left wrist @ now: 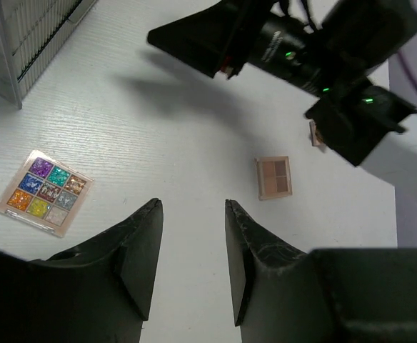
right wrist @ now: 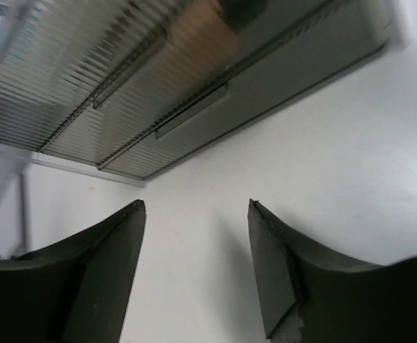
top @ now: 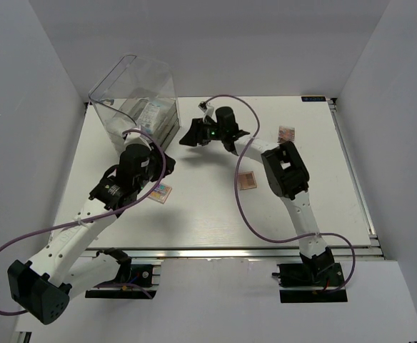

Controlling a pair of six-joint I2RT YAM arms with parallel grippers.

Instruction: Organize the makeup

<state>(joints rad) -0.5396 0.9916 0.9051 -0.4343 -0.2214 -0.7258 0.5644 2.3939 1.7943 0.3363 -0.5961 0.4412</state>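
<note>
A colourful eyeshadow palette (top: 162,191) lies beside my left arm; in the left wrist view it (left wrist: 45,192) is left of the fingers. A brown palette (top: 248,180) lies mid-table, also in the left wrist view (left wrist: 273,177). A third palette (top: 287,133) lies at the back right. My left gripper (left wrist: 193,206) is open and empty above bare table. My right gripper (top: 191,134) is open and empty, pointing at the drawer box front (right wrist: 158,71), close to it. A blurred tan shape (right wrist: 194,43) shows through a ribbed drawer. White packets (top: 148,111) lie in the box's top.
The large clear plastic drawer box (top: 141,100) stands at the back left of the white table (top: 215,214). The right arm (left wrist: 323,64) crosses the far side of the left wrist view. White walls surround the table.
</note>
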